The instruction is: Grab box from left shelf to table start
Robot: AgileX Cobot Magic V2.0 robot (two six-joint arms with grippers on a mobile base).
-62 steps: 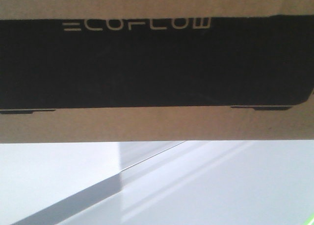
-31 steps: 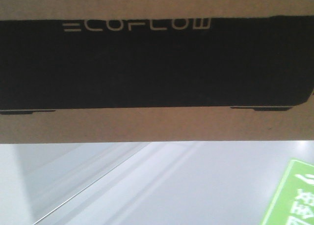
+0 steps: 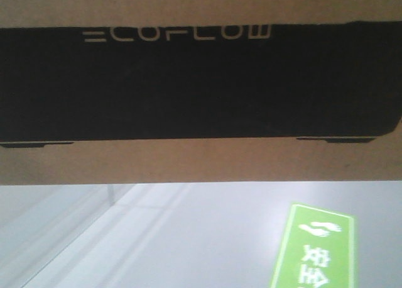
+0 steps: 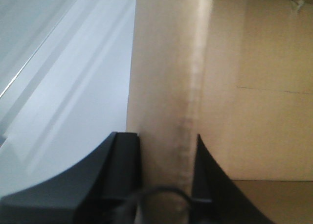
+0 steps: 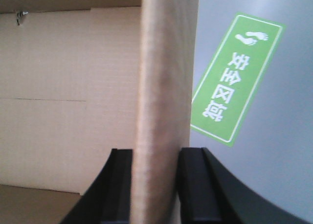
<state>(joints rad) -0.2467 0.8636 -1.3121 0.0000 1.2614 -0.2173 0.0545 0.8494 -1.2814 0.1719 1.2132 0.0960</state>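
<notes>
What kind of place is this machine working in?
Probably an indoor warehouse or factory floor. A smooth grey floor carries a green sticker with footprints and Chinese characters, like a safety marking, and a brown ECOFLOW shipping carton fills the front view.

Box (image 3: 201, 161) with black ECOFLOW panel (image 3: 201, 80) over grey floor (image 3: 188, 238), green sign (image 3: 315, 249)
</notes>
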